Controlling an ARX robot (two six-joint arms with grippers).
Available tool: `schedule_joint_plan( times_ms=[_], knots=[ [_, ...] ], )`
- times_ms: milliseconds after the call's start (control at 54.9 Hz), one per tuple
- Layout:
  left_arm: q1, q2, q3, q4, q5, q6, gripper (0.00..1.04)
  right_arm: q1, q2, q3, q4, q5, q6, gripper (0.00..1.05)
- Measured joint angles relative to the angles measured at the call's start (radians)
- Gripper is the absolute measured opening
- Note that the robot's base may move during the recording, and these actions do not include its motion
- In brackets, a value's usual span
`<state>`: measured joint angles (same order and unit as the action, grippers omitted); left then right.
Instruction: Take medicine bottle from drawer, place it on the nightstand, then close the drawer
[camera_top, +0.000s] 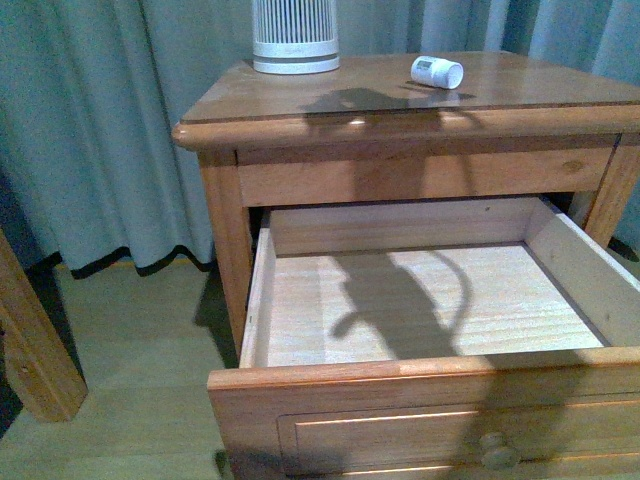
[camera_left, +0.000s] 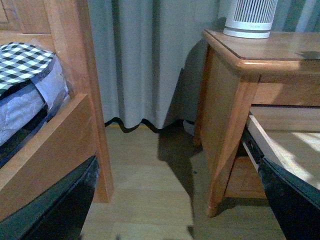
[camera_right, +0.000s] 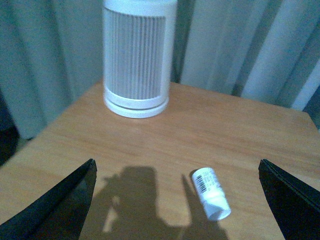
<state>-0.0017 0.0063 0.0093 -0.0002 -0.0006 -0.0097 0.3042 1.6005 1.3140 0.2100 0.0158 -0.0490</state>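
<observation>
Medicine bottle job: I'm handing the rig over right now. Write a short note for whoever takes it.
Pincers: the left pincer is open and empty, low beside the nightstand's side. The right pincer is open and empty, over the nightstand top and facing the bottle.
Things: the medicine bottle lies on its side on top of the nightstand, apart from the white ribbed appliance. The drawer is pulled out, with nothing visible inside.
Done: bottle out of the drawer and placed.
Left: push the drawer shut.
</observation>
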Motion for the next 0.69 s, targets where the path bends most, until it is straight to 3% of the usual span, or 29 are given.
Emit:
schedule_joint_plan(
  times_ms=[73,292,456,565,620,693],
  knots=[
    [0.0,0.0,0.0,0.0,0.0,0.0,0.98,0.032,-0.17,-0.182,-0.001,0.004,0.045,0.95],
    [0.0,0.0,0.0,0.0,0.0,0.0,0.98,0.117,-0.586,-0.723,-0.128,0.116,0.177,0.58],
    [0.0,0.0,0.0,0.0,0.0,0.0,0.98,0.15,-0.696,-0.985,-0.146,0.165,0.245,0.32],
    [0.0,0.0,0.0,0.0,0.0,0.0,0.98,0.126,-0.624,-1.098,-0.008,0.173,0.241,0.15],
    [0.0,0.0,0.0,0.0,0.0,0.0,0.98,0.087,-0.501,-1.136,0.157,0.174,0.21,0.03],
    [0.0,0.0,0.0,0.0,0.0,0.0,0.98,0.019,-0.256,-1.124,0.422,0.164,0.16,0.03]
  ],
)
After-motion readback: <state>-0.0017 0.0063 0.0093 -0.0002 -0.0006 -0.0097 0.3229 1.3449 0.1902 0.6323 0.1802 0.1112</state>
